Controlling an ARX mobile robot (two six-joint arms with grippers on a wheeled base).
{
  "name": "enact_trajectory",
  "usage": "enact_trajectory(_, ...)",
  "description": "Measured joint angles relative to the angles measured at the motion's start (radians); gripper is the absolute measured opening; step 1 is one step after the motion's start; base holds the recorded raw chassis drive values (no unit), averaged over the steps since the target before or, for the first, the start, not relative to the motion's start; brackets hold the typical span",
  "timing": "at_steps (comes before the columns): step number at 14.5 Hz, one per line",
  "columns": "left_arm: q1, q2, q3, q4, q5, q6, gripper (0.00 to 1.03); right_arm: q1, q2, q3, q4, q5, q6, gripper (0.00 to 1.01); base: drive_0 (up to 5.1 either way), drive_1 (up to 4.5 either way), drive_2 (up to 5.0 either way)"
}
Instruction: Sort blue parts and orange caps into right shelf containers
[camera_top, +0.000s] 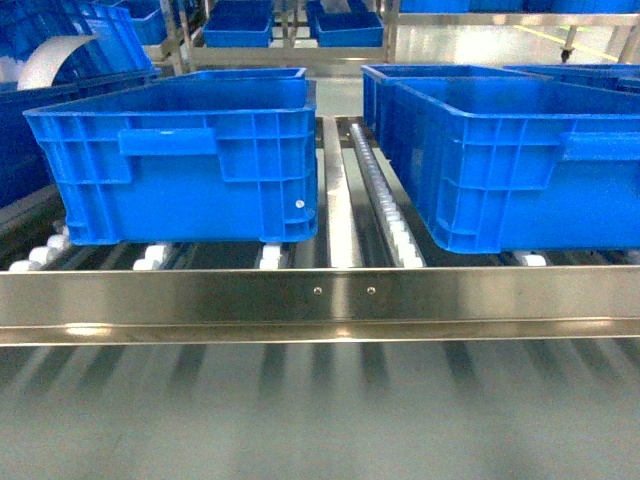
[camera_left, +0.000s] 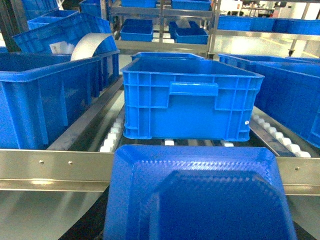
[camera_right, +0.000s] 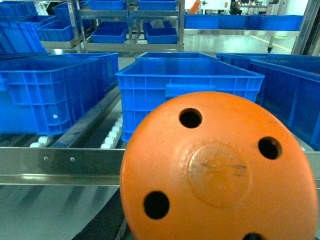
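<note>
A blue part (camera_left: 200, 195), a square tray-like piece with a stepped face, fills the bottom of the left wrist view and hides my left gripper's fingers; it hangs in front of the shelf rail (camera_left: 55, 162). An orange cap (camera_right: 220, 170), round with several dark holes, fills the right wrist view the same way and hides the right fingers. Both are carried off the ground. On the shelf (camera_top: 320, 300) two blue containers stand on white rollers, one left (camera_top: 180, 170) and one right (camera_top: 510, 160). Neither gripper shows in the head view.
A roller track (camera_top: 375, 180) and a steel rail run between the two containers. More blue crates (camera_top: 240, 25) stand on racks behind. At far left a crate holds a curved white sheet (camera_left: 92, 45). Grey floor lies below the front rail.
</note>
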Motion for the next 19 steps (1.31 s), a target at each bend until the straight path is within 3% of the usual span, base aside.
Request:
enact_trajectory(3,0.0,0.0,0.0,0.006,0.0,0.0,0.42,0.0,0.0,0.0,0.005,0.0,0.0,0.43,0.0,0.0,0.0)
enact_trajectory(19,0.0,0.0,0.0,0.0,0.0,0.0,0.42,0.0,0.0,0.0,-0.001,0.0,0.0,0.43,-0.1,3.8,-3.9)
